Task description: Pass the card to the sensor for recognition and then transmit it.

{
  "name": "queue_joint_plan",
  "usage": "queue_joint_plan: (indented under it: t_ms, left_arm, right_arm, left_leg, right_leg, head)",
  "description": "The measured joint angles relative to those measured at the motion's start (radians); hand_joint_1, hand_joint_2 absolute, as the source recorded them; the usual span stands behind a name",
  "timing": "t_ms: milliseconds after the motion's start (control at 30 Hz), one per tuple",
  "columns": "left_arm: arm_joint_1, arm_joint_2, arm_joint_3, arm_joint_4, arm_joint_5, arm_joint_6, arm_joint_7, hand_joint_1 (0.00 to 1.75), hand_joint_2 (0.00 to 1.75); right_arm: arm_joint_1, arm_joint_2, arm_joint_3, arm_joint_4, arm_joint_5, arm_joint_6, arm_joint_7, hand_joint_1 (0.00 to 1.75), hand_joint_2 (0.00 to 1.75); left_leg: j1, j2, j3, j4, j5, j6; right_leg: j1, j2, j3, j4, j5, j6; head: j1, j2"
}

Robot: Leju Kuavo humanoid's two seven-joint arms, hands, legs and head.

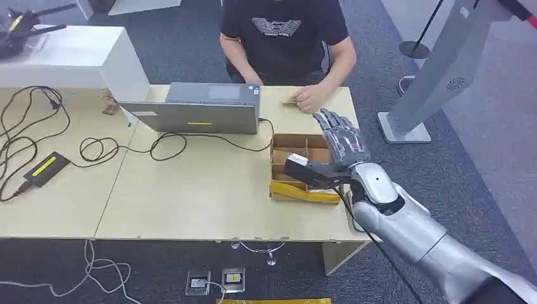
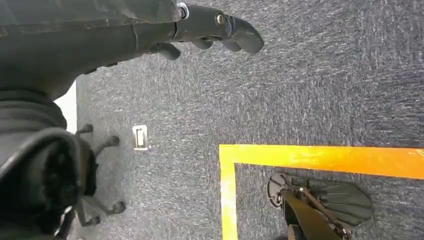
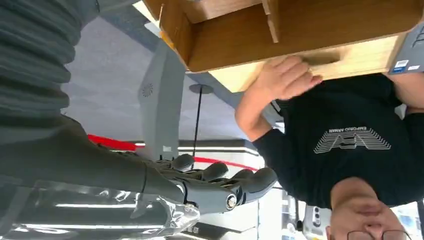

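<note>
While the right hand [image 1: 342, 140] hovers spread and empty over the cardboard box [image 1: 292, 166], draw it back to the right.

Pale wooden table [image 1: 190, 190], laptop [image 1: 196, 111], cardboard box [image 1: 297, 168] (compartmented), black cables [image 1: 38, 126], power adapter [image 1: 44, 168]

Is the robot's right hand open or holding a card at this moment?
Open. In the head view the right hand is raised beside the cardboard box, fingers spread and upward, nothing between them. The right wrist view shows its fingers empty too.

Head view looks down at the table [image 1: 190, 196]; right wrist shares the cardboard box [image 1: 297, 149].
</note>
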Motion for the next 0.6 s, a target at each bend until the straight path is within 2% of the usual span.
queue_joint_plan:
  t_ms: [167,333,467,600]
  left_arm:
    - [0.001,0.000,0.000,0.000,0.001,0.000,0.007,0.00,0.00]
    - [0.001,0.000,0.000,0.000,0.004,0.000,0.011,0.00,0.00]
    - [0.003,0.000,0.000,0.000,0.013,0.000,0.011,0.00,0.00]
    - [0.004,0.000,0.000,0.000,0.014,0.001,0.010,0.00,0.00]
  right_arm:
    - [0.005,-0.025,0.000,-0.027,0.004,0.005,0.011,0.00,1.75]
    - [0.026,-0.063,-0.014,-0.071,0.011,0.010,0.065,0.00,1.75]
    - [0.054,-0.111,-0.036,-0.110,0.011,0.039,0.108,0.00,1.75]
    - [0.094,-0.163,-0.060,-0.134,0.010,0.051,0.124,0.00,1.75]
  left_leg:
    - [0.000,0.000,0.000,0.000,0.000,0.000]
    - [0.000,0.000,0.000,0.000,0.000,0.000]
    - [0.000,0.000,0.000,0.000,0.000,0.000]
    - [0.000,0.000,0.000,0.000,0.000,0.000]
  right_leg:
    - [0.000,0.001,-0.001,0.000,0.000,0.000]
    - [0.000,0.000,-0.001,0.000,0.000,0.000]
    - [0.000,0.001,-0.001,0.000,0.000,0.000]
    - [0.000,0.001,-0.001,0.000,0.000,0.000]
  head:
    - [0.000,0.000]
    - [0.000,0.000]
    - [0.000,0.000]
    - [0.000,0.000]
